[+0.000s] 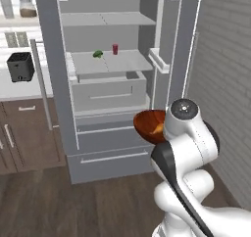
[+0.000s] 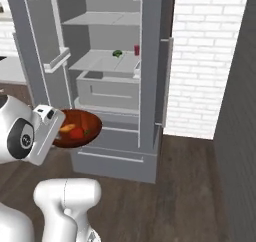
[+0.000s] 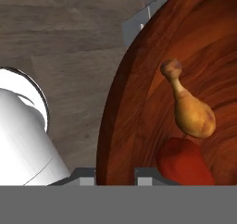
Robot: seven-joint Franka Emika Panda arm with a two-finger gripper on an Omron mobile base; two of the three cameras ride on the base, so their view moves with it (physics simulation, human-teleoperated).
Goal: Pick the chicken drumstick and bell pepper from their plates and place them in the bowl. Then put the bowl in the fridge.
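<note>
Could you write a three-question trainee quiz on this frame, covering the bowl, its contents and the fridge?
1. True or false: the bowl rests on a fridge shelf.
2. Which items lie inside the bowl? A) chicken drumstick and bell pepper; B) drumstick alone; C) nothing.
3. In a few words: is the fridge open or closed, and what sits on its middle shelf?

Key
1. False: the gripper is clamped on the bowl's rim, holding it in the air in front of the fridge.
2. A.
3. Open; a small green item and a small red container sit on the shelf.
</note>
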